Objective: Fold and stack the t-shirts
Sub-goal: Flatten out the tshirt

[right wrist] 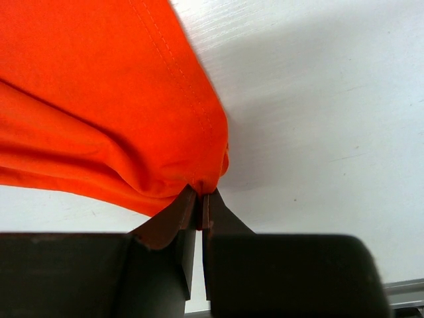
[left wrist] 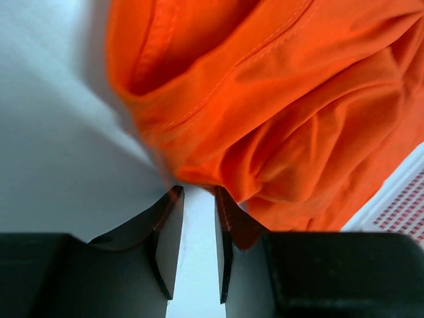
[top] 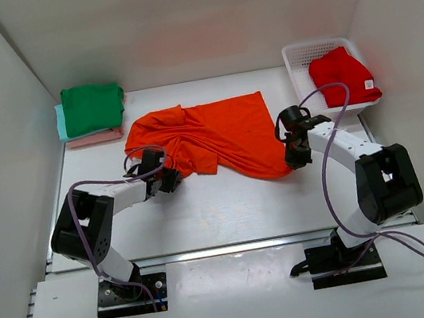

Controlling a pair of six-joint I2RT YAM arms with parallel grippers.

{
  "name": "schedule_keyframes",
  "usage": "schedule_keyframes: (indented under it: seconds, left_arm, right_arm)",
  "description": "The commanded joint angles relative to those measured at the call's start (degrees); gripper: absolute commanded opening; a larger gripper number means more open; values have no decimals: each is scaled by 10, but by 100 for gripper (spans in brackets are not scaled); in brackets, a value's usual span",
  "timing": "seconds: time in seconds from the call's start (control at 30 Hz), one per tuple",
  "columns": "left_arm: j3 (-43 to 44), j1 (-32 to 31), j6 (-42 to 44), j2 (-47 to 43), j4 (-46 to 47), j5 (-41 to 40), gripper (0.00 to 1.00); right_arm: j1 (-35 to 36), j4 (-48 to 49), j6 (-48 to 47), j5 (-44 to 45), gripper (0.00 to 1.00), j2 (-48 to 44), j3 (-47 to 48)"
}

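Note:
The bright orange t-shirt [top: 216,136] lies crumpled and partly spread in the middle of the table. My right gripper [top: 296,158] is shut on its near right corner, and the right wrist view shows the hem pinched between the jaws [right wrist: 201,193]. My left gripper [top: 170,180] is at the shirt's near left edge. In the left wrist view [left wrist: 197,191] it is open with bare table in a narrow gap, and the orange cloth [left wrist: 285,99] is just past the tips. A dark green shirt [top: 92,107] lies folded on a mint shirt [top: 61,123] and a pink shirt [top: 94,138] at the back left. A red shirt [top: 341,74] lies in the basket.
The white mesh basket [top: 297,55] stands at the back right, close behind my right arm. White walls enclose the table on the left, back and right. The folded stack sits against the left wall.

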Motion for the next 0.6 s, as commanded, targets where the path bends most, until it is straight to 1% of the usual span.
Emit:
schedule_keyframes:
  seconds: [0.0, 0.17, 0.2, 0.23, 0.27, 0.33, 0.37, 0.4, 0.43, 0.47, 0.53, 0.57]
  left_arm:
    - [19, 0, -41, 22, 14, -42, 37]
    - [42, 0, -54, 55, 19, -47, 38]
    - [44, 3, -56, 57, 23, -48, 33]
    - [44, 6, -53, 56, 25, -44, 11]
    - [44, 12, -45, 63, 26, -41, 0]
    - [54, 29, -19, 62, 9, -27, 0]
    - [54, 46, 12, 52, -9, -14, 0]
    - [50, 68, 28, 41, -40, -19, 0]
    - [43, 80, 60, 14, -63, -19, 0]
    - [29, 111, 85, -17, -74, -19, 0]
    - [-1, 172, 107, -76, -105, -26, 0]
    - [-12, 192, 125, -108, -115, -28, 0]
  right_arm:
    - [-6, 9, -7, -2, 0, -5, 28]
    - [-5, 4, -11, -6, 0, 0, 38]
    - [-1, 4, -10, -7, 0, 0, 35]
    - [-8, 1, -13, -9, 0, 0, 39]
    - [-10, 5, -16, -10, 0, 2, 40]
    - [-16, 5, -19, -12, 0, 7, 44]
    - [-17, 7, -22, -8, 0, 12, 47]
    - [-20, 5, -25, -10, 0, 9, 49]
    - [-18, 6, -28, -9, 0, 10, 48]
    - [-22, 8, -29, -3, 0, 11, 45]
    - [-22, 11, -33, 2, 0, 9, 41]
    - [-28, 13, -35, 6, 0, 10, 39]
